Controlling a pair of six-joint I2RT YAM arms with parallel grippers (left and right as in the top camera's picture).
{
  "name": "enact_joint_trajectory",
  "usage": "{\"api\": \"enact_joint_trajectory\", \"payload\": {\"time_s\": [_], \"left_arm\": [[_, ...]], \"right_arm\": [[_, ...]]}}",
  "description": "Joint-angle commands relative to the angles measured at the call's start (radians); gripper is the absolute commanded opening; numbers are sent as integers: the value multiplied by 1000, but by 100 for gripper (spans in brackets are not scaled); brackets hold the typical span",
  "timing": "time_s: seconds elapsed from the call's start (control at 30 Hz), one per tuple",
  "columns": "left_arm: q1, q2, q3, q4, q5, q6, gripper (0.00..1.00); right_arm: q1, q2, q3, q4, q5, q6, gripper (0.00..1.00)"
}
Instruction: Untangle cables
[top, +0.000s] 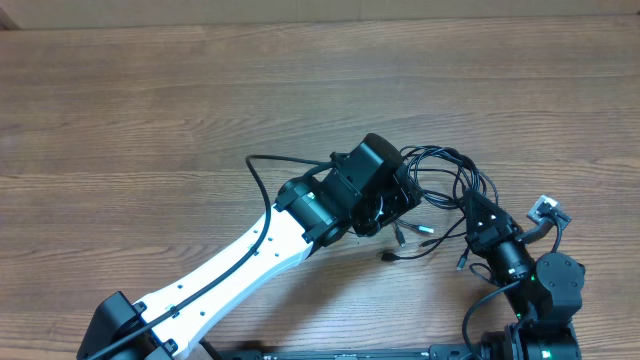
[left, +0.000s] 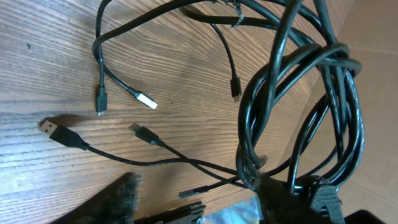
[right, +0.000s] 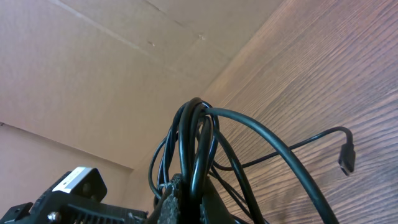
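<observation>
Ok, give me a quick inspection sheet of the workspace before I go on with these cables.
Surface: wood-grain table, no marks seen.
Job's things: cables in a looped black bundle, not yet untangled; several plug ends hang loose above the table.
Clutter: nothing seen.
Grippers: left gripper open above the plug ends, with the bundle against one finger; right gripper shut on the bundle.
Cables: black arm wiring loops out beside the left arm's wrist, apart from the bundle.
Surroundings: plain tan panel beyond the table edge.
</observation>
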Motion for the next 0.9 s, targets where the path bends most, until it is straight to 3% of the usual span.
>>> {"api": "enact_joint_trajectory", "payload": {"time_s": [0.0, 0.17, 0.47, 0.57, 0.7, 0.8, 0.87], "left_arm": [[-6, -15, 17, 3, 3, -140, 50], [-6, -15, 17, 3, -12, -240, 38], [-6, -15, 17, 4, -54, -337, 37], [-5, -15, 17, 8, -65, -392, 46], [-6, -15, 17, 34, -51, -391, 89], [-6, -15, 17, 39, -49, -387, 100], [-6, -15, 17, 42, -46, -382, 100]], "right_arm": [[-2, -10, 14, 13, -10, 2, 4], [-2, -10, 14, 15, -13, 2, 4], [-2, -10, 14, 48, -53, 2, 4], [-2, -10, 14, 47, -53, 2, 4], [-2, -10, 14, 41, -49, -5, 4], [-2, -10, 14, 40, -49, -5, 4], [-2, -10, 14, 39, -45, -5, 4]]}}
